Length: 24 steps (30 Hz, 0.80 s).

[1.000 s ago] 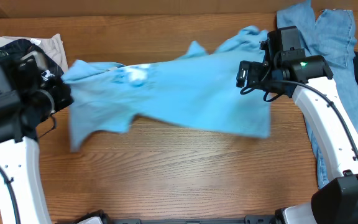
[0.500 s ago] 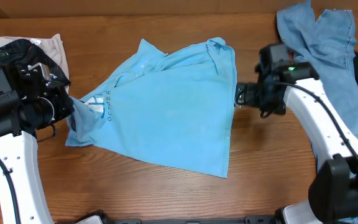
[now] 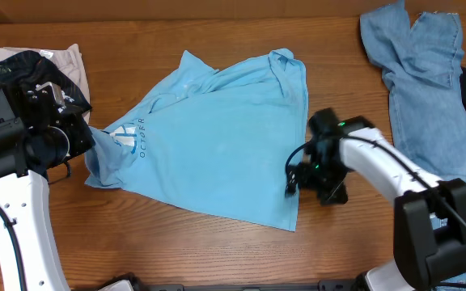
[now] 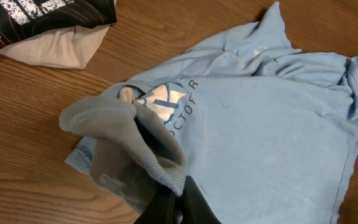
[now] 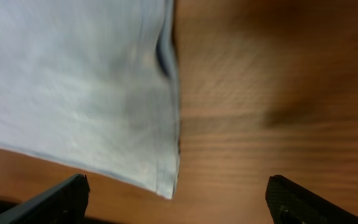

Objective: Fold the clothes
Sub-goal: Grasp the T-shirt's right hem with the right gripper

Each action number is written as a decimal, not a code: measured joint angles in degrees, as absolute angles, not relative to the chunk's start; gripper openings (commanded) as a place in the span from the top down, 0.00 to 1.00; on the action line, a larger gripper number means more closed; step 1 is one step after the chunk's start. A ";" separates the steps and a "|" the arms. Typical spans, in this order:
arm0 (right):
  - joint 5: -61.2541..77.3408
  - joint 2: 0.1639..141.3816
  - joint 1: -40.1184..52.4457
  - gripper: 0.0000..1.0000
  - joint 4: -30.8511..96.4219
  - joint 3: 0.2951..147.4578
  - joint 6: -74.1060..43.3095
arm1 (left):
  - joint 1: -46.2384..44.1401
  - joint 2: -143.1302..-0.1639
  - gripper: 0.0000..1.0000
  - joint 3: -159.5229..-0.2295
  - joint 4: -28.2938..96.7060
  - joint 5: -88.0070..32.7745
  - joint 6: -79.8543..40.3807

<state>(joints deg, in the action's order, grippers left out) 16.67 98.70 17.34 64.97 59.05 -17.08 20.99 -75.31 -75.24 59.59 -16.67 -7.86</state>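
My left hand [image 4: 174, 198] pinches a bunched fold at the left edge of the sky-blue T-shirt [image 3: 217, 141]. My right hand [image 5: 178, 200] is spread wide and empty over the shirt's lower right corner. The shirt lies mid-frame on the table [image 3: 217, 259], with the jeans [image 3: 427, 81] at upper right.

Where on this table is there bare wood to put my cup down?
The wide front strip of table below the T-shirt is bare, as is the gap between T-shirt and jeans. Crowded: the far left corner with piled garments, the right edge under jeans.
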 measured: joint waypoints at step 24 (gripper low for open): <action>20.14 97.89 32.32 0.96 53.17 48.36 -33.41 | 20.99 -75.31 0.94 -75.24 59.66 -16.45 -7.46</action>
<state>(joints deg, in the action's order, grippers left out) 20.14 97.89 32.32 53.17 48.36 -33.41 20.99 -75.31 -75.24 59.66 -16.45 -7.46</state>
